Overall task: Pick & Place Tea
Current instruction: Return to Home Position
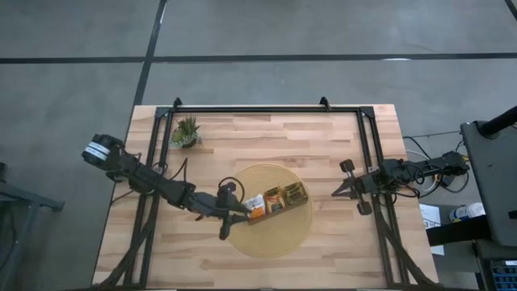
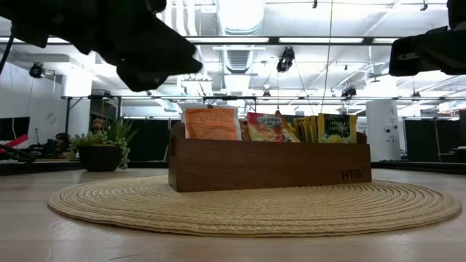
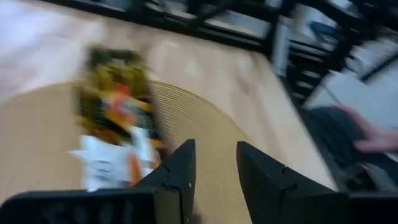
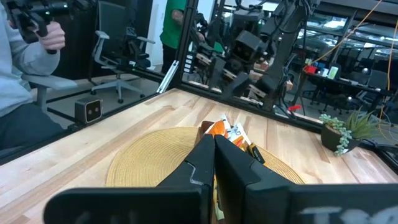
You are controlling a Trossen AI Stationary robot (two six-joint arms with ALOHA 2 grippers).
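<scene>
Beside the tray of tea, the left gripper is hovering empty, jaws parted; the right gripper is waiting closed, well apart

My left gripper: fingers of dark plastic, matt, flat-faced. Table — pale wood in planks, smooth, with a faint satin sheen. Round mat: coiled straw-like fibre, ribbed and rough, matt. Tray: dark brown wood, smooth, matt, fine grain showing. Tea sachets — printed paper, smooth, slightly glossy. Plant pot: dark, matt; material I cannot tell.
</scene>
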